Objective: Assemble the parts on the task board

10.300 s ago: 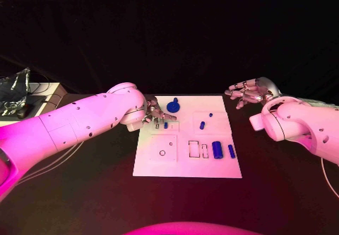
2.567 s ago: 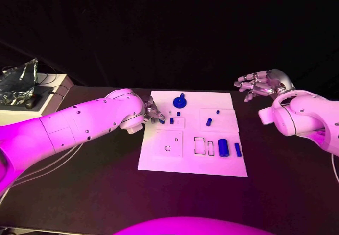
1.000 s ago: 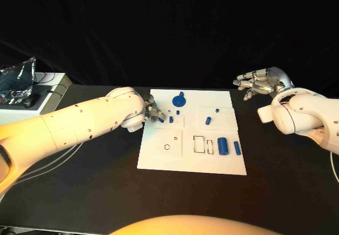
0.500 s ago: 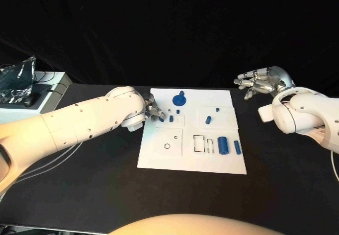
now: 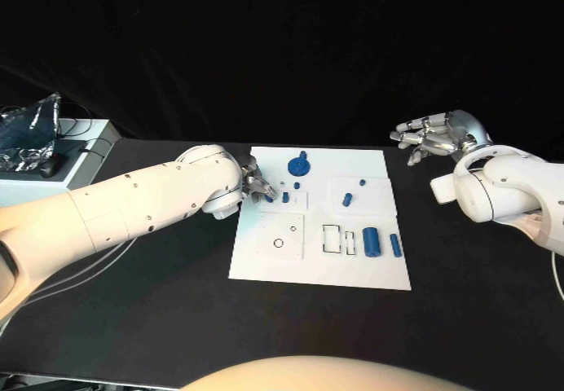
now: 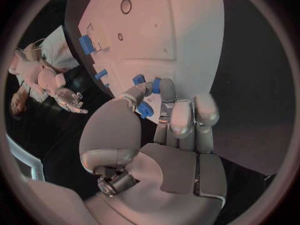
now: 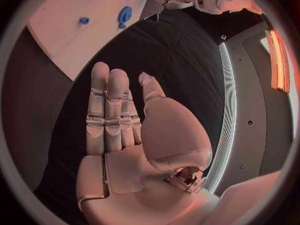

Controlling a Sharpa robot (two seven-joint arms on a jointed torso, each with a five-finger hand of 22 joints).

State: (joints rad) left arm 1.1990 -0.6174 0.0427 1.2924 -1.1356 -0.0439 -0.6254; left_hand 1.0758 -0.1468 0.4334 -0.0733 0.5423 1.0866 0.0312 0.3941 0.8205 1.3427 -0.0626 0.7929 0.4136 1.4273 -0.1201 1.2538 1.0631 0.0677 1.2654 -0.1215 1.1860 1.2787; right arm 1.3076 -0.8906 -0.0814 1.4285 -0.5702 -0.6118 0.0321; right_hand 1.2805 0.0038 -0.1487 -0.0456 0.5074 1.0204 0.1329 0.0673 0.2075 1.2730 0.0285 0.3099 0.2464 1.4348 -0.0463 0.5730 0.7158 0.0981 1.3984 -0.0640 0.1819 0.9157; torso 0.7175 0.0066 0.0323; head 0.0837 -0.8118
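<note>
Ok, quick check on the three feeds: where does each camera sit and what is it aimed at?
Head view: on the head, looking down at the task board; both arms enter, left hand at the board's edge, right hand beyond its far right corner.
Left wrist view: behind the left hand, facing the board; its fingers meet a small blue part.
Right wrist view: behind the right hand, held flat over black table.
Shared: all three show the board.

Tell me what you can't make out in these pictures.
- Head view: the left hand sits at the white task board; its arm hides any grip.
- Left wrist view: small blue parts by its fingertips; pinched or touching, unclear.
</note>
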